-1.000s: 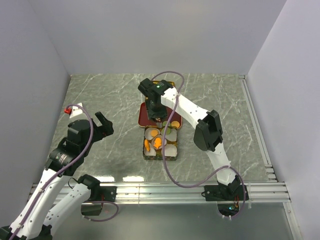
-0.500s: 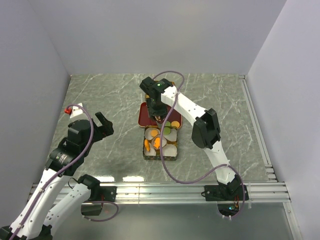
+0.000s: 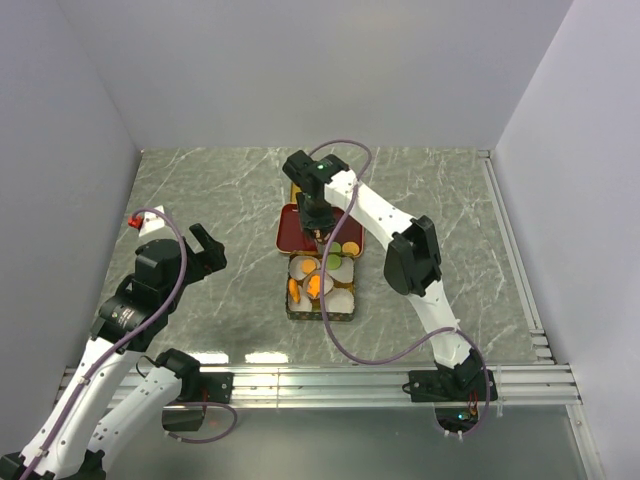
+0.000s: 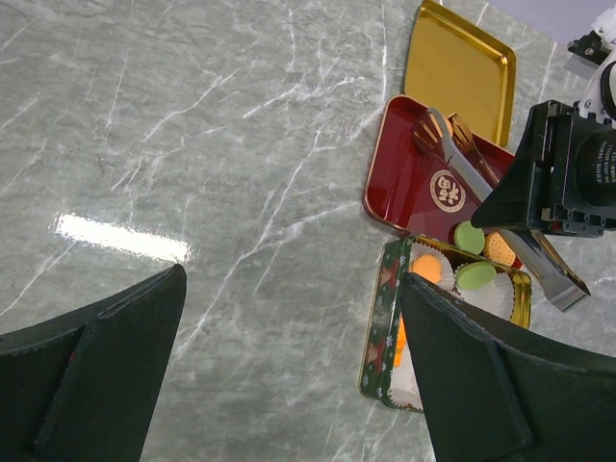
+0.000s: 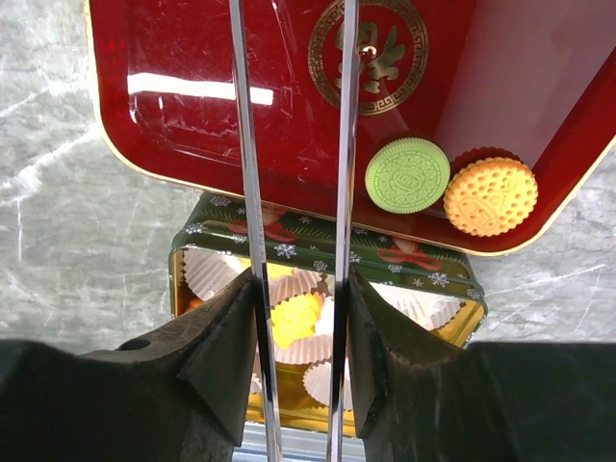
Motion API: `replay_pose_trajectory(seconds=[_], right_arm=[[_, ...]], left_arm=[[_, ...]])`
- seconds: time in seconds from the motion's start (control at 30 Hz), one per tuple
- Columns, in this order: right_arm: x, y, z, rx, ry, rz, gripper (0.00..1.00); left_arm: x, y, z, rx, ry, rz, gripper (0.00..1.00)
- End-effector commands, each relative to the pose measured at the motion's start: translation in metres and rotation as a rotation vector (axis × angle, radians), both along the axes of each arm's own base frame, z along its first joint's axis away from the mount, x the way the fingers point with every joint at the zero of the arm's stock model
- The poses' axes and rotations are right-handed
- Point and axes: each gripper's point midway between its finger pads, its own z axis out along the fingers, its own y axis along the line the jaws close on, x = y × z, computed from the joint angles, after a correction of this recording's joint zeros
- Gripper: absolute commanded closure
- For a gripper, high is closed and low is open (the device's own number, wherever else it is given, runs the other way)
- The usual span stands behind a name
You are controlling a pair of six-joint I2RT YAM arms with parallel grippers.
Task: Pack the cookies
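Marble table (image 5: 38, 144): cookies (image 5: 407, 175) in red tray (image 5: 173, 125) beside tongs (image 5: 342, 144) in right gripper (image 5: 300, 294).

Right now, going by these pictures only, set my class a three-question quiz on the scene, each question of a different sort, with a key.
1. True or false: the right gripper is shut on metal tongs.
2. In the right wrist view, how many cookies lie on the red tray? A: one. B: two. C: four.
3. Fill in the gap: the left gripper is ____ and holds nothing.
Key: 1 true; 2 B; 3 open.
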Motion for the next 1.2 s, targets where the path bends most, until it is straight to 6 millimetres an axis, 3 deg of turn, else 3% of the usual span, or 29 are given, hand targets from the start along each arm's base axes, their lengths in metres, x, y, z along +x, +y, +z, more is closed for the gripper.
replay_pose_trajectory(seconds=[0.0, 0.5, 0.77, 1.07, 1.17], right_arm=[[0.017, -0.002, 0.036, 0.052, -0.096, -0.022, 0.61], [-0.005, -0.021, 0.089, 0.111, -0.155, -0.043, 0.62], [-0.024, -0.038, 0.096, 0.104, -0.155, -0.056, 0.61], [-0.057, -0.066, 0.124, 0.143, -0.201, -0.077, 0.61], [-0.068, -0.074, 0.120, 0.147, -0.194, -0.090, 0.61]], left_arm=[[0.005, -0.002, 0.007, -0.003, -0.030, -0.009, 0.01], [0.005, -0.001, 0.006, -0.003, -0.026, -0.005, 0.01], [0.005, 0.000, 0.006, -0.003, -0.026, 0.004, 0.01], [0.005, -0.001, 0.006, -0.004, -0.025, -0.001, 0.01], [0.005, -0.002, 0.006, -0.005, -0.026, -0.004, 0.01]])
